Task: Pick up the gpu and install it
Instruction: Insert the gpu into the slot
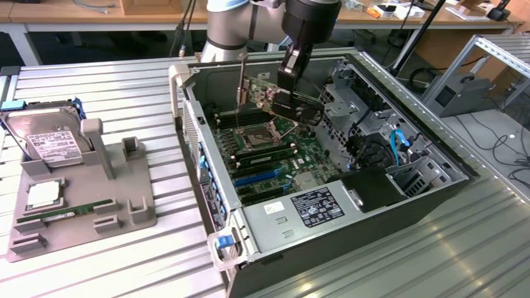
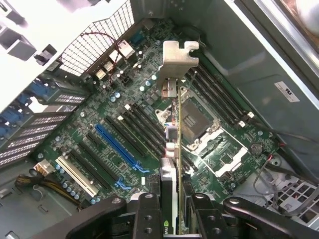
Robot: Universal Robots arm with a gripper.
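Gripper [image 2: 172, 211] fingers clamped on gpu [image 2: 174, 99] above motherboard [image 2: 84, 124]; hold card upright; edge not yet over blue slot [image 2: 119, 149].

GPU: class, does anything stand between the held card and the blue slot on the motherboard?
Nothing visible does. The gripper holds the gpu on edge above the motherboard, inside the open case. The blue slot lies bare, with no cable or card across it.
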